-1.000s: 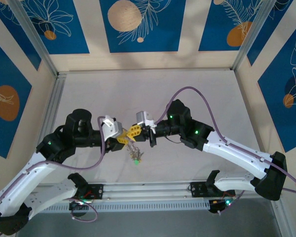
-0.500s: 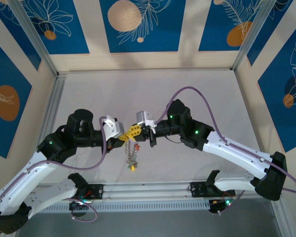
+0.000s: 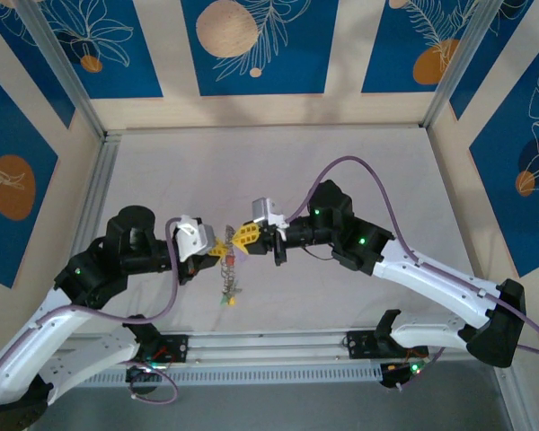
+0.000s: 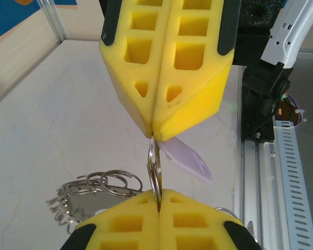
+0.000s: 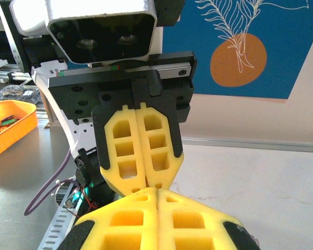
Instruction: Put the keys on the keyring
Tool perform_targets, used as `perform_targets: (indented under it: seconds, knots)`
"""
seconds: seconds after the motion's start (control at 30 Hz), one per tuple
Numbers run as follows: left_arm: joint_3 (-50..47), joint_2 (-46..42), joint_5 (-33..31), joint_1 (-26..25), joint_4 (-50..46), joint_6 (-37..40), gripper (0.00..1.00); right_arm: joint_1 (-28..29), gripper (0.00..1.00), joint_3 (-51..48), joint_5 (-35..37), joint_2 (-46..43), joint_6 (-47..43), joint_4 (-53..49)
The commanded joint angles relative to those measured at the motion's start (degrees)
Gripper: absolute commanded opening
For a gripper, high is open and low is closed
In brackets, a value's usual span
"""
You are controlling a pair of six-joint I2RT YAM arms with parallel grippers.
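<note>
Keyring (image 4: 154,169) stands edge-on and upright above the table (image 4: 52,130), pinched top and bottom. Left gripper (image 4: 159,200) is clamped tight on its lower edge, right gripper (image 4: 155,129) clamped tight on its upper edge, with their tips facing. A lilac key (image 4: 187,159) sticks out beside the ring, just under the right gripper's tip. A bunch of smaller rings (image 4: 101,185) trails lower left. From above, keys (image 3: 226,289) dangle below both grippers, mid-table.

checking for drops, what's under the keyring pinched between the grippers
A bunch of small rings and coloured keys hangs under the keyring. The left gripper and right gripper cover its pinched ends.
</note>
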Motion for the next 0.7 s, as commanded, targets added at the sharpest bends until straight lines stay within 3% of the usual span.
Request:
perform_targets:
  seconds: [0.0,0.67]
  knots:
    - [0.47,-1.62,-0.80,-0.42,1.60,0.94,0.00,-1.24,0.00,0.52,2.04,-1.49,2.20,0.33]
    - [0.30,-3.57,-1.19,-0.45,4.36,0.59,0.00,-4.34,0.00,4.37,3.16,3.78,7.57,-8.40]
